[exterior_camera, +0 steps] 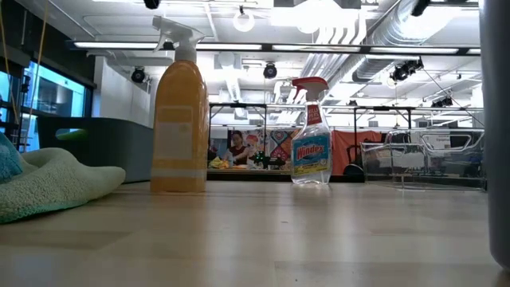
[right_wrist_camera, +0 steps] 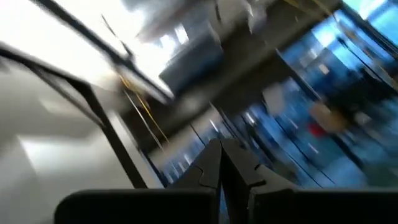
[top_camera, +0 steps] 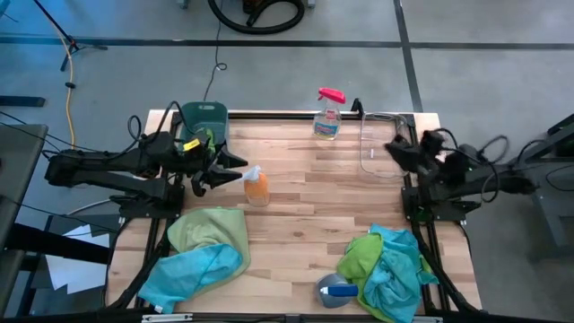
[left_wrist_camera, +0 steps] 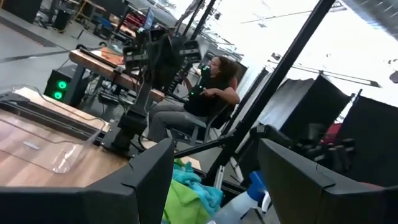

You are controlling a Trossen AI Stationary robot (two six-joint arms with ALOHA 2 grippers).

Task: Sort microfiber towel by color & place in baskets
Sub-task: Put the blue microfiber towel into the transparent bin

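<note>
Towels in two heaps, left [top_camera: 202, 251] and right [top_camera: 387, 265], no clear long axis; left fingers [left_wrist_camera: 155, 180] apart, right fingers [right_wrist_camera: 221, 163] clenched.

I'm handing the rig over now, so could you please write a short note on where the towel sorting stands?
Left pincer: open, empty, raised beside the orange spray bottle.
Right pincer: shut, empty, by the clear basket.
Green basket: back left corner.
Towels: green-and-blue pile front left, another front right.
Done: a green towel is in the green basket.
Left: the towels in both piles.
</note>
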